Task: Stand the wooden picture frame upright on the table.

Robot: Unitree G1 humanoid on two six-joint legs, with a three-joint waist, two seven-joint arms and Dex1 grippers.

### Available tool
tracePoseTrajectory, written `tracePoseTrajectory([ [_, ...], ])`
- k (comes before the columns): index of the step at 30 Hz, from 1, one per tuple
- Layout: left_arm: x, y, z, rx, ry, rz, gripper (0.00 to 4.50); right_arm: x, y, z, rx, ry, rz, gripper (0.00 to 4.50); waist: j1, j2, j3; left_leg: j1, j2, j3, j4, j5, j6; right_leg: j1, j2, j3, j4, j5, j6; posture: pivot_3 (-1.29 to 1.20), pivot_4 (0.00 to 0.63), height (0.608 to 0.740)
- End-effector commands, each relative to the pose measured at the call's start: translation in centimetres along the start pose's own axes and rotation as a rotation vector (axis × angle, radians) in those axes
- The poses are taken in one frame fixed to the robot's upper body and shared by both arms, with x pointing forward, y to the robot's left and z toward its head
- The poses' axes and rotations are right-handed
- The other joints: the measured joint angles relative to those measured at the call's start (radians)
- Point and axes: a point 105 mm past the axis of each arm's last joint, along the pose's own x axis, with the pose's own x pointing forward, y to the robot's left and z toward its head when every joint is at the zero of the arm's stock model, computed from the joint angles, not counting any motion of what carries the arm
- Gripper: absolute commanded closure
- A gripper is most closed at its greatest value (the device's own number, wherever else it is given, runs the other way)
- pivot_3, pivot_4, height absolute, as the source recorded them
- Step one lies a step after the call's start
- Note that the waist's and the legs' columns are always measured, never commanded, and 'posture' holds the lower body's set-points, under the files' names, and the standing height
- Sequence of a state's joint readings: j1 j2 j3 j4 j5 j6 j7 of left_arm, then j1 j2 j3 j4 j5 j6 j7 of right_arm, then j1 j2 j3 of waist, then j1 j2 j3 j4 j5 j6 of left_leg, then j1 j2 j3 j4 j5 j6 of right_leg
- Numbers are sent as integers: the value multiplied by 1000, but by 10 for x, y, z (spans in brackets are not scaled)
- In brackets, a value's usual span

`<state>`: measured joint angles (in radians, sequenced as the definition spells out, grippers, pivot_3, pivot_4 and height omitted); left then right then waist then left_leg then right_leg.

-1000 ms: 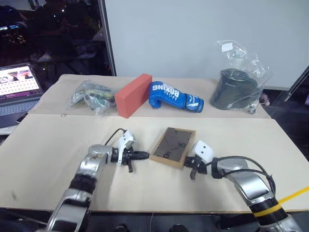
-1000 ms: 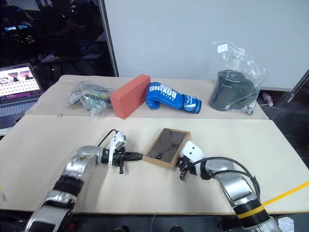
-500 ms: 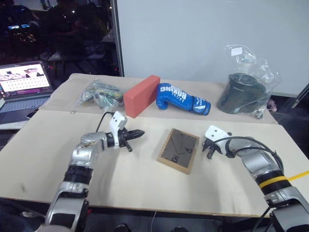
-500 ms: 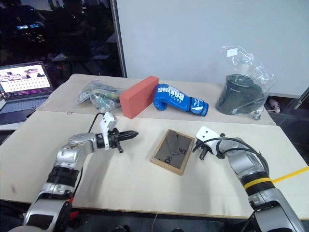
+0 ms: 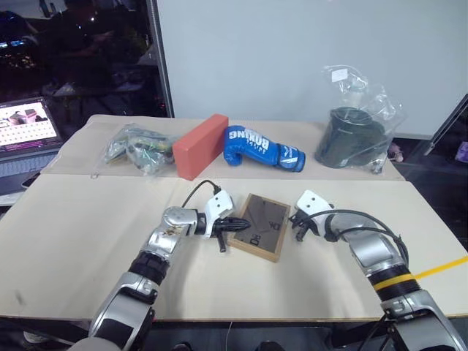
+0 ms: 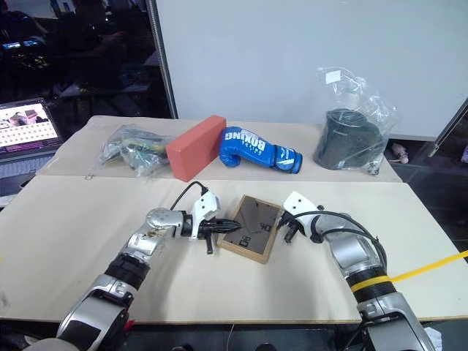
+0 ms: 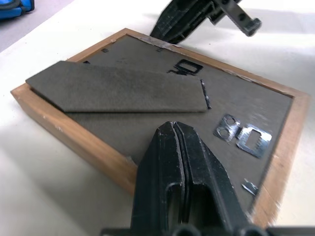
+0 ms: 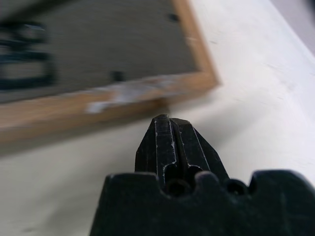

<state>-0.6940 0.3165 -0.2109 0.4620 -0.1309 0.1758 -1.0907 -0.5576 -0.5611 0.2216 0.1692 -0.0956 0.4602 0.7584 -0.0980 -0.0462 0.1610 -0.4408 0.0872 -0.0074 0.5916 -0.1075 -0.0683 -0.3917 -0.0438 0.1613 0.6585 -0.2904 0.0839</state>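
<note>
The frame (image 5: 259, 225) lies flat, face down, mid-table (image 5: 73, 219), its light-wood border around a grey-brown back with prop leg and metal hangers. The left gripper (image 7: 173, 129), clenched and empty, points over one edge; the right gripper (image 8: 165, 123), also clenched, sits beside the opposite edge.

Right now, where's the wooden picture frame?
The wooden picture frame lies back-up on the table, near its front middle, between the left pincer and right pincer, nearer than the blue boxing glove.
</note>
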Motion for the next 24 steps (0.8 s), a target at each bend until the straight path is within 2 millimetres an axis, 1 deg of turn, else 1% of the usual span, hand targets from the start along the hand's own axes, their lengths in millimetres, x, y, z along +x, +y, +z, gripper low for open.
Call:
tracePoseTrajectory([
  [1, -16, 10, 23, -96, -128, 73, 4444, 7, 33, -4, 9, 21, 119, 4500, 0, 0, 0, 0, 0, 0, 0, 0, 0, 0, 0, 0, 0, 0, 0, 0, 150, 736],
  [2, -25, 19, 28, -96, -145, 122, 4444, 6, 31, -9, 8, 39, 100, 4500, 0, 0, 0, 0, 0, 0, 0, 0, 0, 0, 0, 0, 0, 0, 0, 0, 150, 736],
  [4, -50, 47, 43, -111, -213, 274, 4444, 4, 21, -26, -4, 111, 42, 4500, 0, 0, 0, 0, 0, 0, 0, 0, 0, 0, 0, 0, 1, 0, 0, 0, 150, 736],
  [5, -59, 57, 46, -106, -229, 330, 4444, 2, 16, -32, -4, 137, 21, 4500, 1, 0, 0, 0, 0, -1, 1, 0, 0, 0, 0, -1, 1, 0, 0, 0, 150, 736],
  [7, -62, 63, 46, -88, -219, 363, 4444, -1, 11, -34, 8, 151, 1, 4500, 4, 0, 0, 0, 0, -1, 1, 0, 0, 0, 0, -1, 0, 0, 0, 0, 150, 736],
  [10, -53, 63, 33, -53, -143, 367, 4444, -2, 5, -30, 17, 142, -17, 4500, 11, 0, -2, 1, -1, -2, 1, 0, 0, 4, -1, -2, -3, 0, 1, 0, 150, 736],
  [13, -29, 53, 12, -33, -55, 325, 4444, -4, 1, -20, 28, 112, -28, 4500, 26, -1, -3, 1, -1, -2, 1, 0, 0, 4, -1, -2, -3, 0, 1, 0, 150, 736],
  [16, -5, 43, -8, 5, 28, 298, 4444, -6, -1, -14, 29, 96, -36, 4500, 28, -1, -3, 0, -1, -2, 1, 0, 0, 3, -1, -2, -3, 0, 1, 0, 150, 736],
  [19, 9, 40, -14, 17, 46, 292, 4444, -6, 1, -9, 31, 82, -34, 4500, 28, -1, -3, -1, -1, -2, 1, 0, 0, 1, -1, -2, -3, 0, 0, 0, 150, 736],
  [24, 17, 33, -12, -16, 13, 257, 4444, -6, 7, -1, 41, 38, -6, 4500, 28, -1, -3, -1, -1, -2, 0, 0, 0, 1, -1, -2, -3, 0, 0, 0, 150, 736],
])
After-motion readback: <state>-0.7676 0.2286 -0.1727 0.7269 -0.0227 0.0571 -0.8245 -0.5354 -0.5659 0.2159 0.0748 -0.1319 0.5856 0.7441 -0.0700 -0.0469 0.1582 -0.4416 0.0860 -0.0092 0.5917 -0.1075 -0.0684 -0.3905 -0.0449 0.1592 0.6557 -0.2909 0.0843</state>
